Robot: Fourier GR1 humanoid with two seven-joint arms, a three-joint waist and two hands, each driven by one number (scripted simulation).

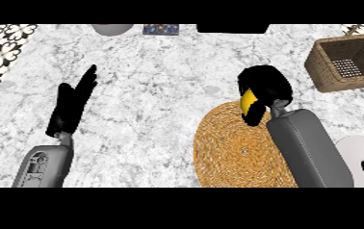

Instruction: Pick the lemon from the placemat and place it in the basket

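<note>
Lemon grasped above the placemat

We saw the right robot hand (265, 86) curled round the lemon (248, 103) at the far edge of the placemat (231, 148); the basket (334, 65) sat far right on the desk (163, 79), the left robot hand (71, 108) released, fingers straight.

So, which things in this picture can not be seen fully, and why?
- Yellow lemon: head view, mostly hidden by the curled black right hand.
- Brown wicker basket: cut off by the right edge.
- Grey round object and dark patterned item: cut off at the top.
- Round woven straw placemat: partly covered by the grey forearm.
</note>
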